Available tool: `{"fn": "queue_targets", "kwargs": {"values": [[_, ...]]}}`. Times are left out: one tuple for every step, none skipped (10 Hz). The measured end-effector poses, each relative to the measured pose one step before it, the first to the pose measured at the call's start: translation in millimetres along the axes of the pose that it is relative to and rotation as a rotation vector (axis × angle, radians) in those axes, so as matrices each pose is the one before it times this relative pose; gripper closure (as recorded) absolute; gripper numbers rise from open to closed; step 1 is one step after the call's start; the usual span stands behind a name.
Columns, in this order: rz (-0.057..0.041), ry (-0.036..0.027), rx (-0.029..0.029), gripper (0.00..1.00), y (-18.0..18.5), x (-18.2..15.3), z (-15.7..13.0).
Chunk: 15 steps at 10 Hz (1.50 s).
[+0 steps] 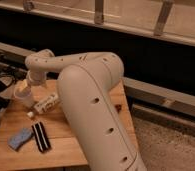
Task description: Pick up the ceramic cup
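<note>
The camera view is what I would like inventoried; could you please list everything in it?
table: one, wooden, lower left
cup: one, off-white, table's left side
tube: one, white, lying right of the cup
sponge: one, blue, front left
pad: one, black, striped, beside the sponge
small item: one, reddish, table's right side
floor: speckled grey, lower right
arm: one, off-white, centre
gripper: one, at the cup
</note>
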Motion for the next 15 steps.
{"fn": "queue_targets", "kwargs": {"values": [[-0.00852,-0.00575,-0.00534,0.20,0.70,-3.29,2.68],[-0.00452,-0.00376,-0.00209,0.24,1.59,-7.29,5.42],[0.00256,0.00749,0.00243,0.29,3.82,-2.28,4.69],[0.00308,0.00987,-0.00143,0.41,6.67,-1.32,5.49],[0.00369,0.00656,0.00385,0.50,-2.79,3.00,1.52],[0.00507,0.00473,0.00153,0.60,-6.32,4.42,2.21],[-0.00021,0.00435,0.00042,0.71,-0.61,2.54,4.23],[0.00069,0.00446,-0.00366,0.83,5.51,-1.94,5.22],[-0.00119,0.00546,-0.00022,0.93,3.82,-1.17,3.20],[-0.00047,0.00196,-0.00056,0.97,2.69,-0.31,-0.04],[-0.00320,-0.00573,0.00316,0.98,-2.71,1.63,-1.47],[-0.00308,-0.01166,0.00252,0.98,-0.48,-2.00,-4.76],[-0.00296,-0.00969,0.00242,0.98,0.69,-1.93,-5.23],[-0.00300,-0.00734,-0.00199,0.98,4.72,-3.04,-4.91],[-0.00209,0.00454,0.00013,0.98,2.36,0.96,1.41]]}}
